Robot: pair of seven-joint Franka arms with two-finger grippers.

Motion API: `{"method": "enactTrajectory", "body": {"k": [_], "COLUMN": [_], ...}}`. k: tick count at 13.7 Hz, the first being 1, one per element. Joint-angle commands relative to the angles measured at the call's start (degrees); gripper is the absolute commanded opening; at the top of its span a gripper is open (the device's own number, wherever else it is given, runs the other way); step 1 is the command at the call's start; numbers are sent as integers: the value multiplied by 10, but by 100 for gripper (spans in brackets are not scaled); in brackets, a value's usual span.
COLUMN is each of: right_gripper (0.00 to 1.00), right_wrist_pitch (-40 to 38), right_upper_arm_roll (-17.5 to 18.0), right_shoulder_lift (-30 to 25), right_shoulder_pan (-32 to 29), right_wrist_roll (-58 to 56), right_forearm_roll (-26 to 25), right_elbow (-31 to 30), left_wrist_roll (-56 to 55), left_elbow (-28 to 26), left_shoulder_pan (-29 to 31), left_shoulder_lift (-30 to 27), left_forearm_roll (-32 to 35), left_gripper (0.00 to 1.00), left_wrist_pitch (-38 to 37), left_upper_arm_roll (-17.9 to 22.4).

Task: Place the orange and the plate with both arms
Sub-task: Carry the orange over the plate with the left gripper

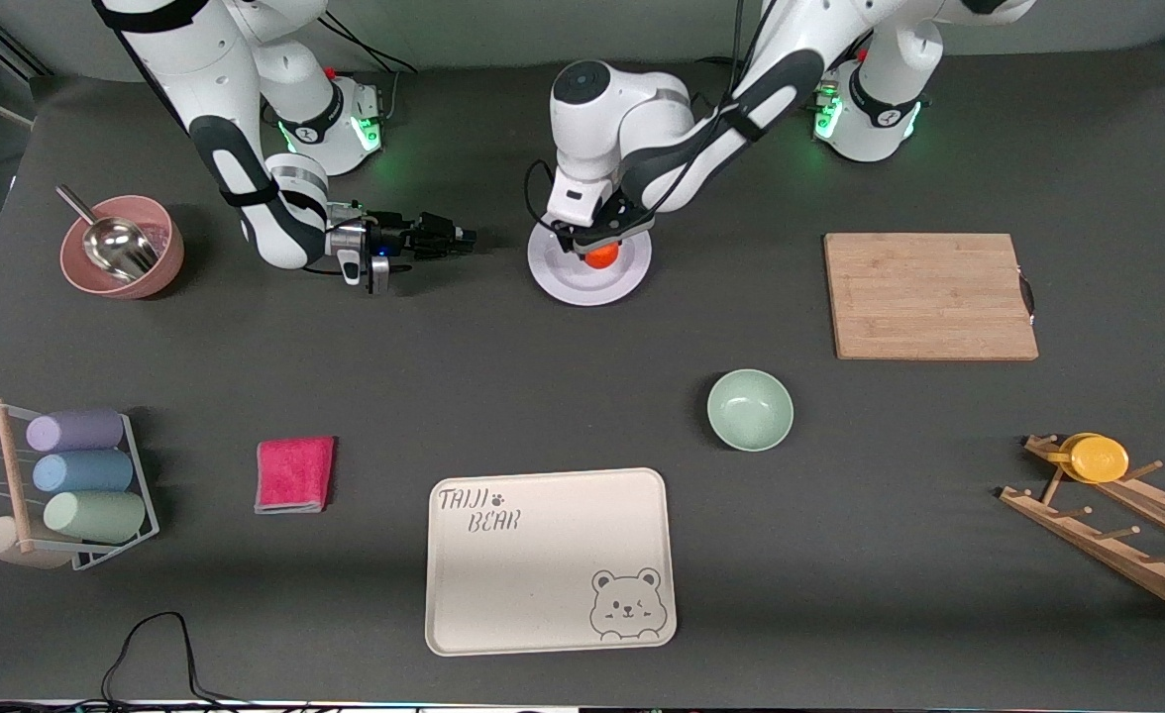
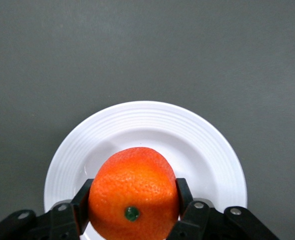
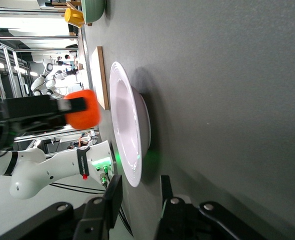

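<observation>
Here we start with the dark table, then the cream bear tray nearest the front camera and the wooden cutting board toward the left arm's end. Farther from the camera than the tray sits the plate, pale and ringed, flat on the table between the two arms' bases. The mint-green bowl lies between the tray and the cutting board, well apart from the plate. Toward the right arm's end we see a pink bowl with a metal scoop in it, and a folded pink cloth nearer the camera.

The left gripper hangs over the plate and is clamped on the orange; in the left wrist view we see its fingers pressed against both sides of the orange, with the plate below. In the right wrist view the orange shows clear of the plate, held just above it.

The right gripper waits low beside the plate, toward the right arm's end, not touching it. Its fingers stand parted, with the plate's rim near the gap.
</observation>
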Motion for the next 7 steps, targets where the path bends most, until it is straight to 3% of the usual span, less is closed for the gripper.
{"method": "enactTrajectory", "body": {"k": [1, 4, 7], "right_gripper": [38, 38, 38], "right_wrist_pitch": [-9, -8, -8], "right_upper_arm_roll": [-1, -1, -3], "right_shoulder_lift": [5, 20, 38], "right_shoulder_pan": [0, -1, -7], "right_wrist_roll": [-20, -41, -54], "right_forearm_roll": [13, 13, 13], "right_elbow": [-4, 4, 9], "left_wrist_roll": [-64, -77, -76], "left_elbow": [16, 20, 20], "left_shoulder_pan": [-67, -128, -131], "left_shoulder_lift": [22, 33, 36], "left_forearm_roll": [40, 39, 39], "left_gripper": [0, 0, 0], "left_wrist_pitch": [17, 51, 55], "left_upper_arm_roll": [53, 114, 120]}}
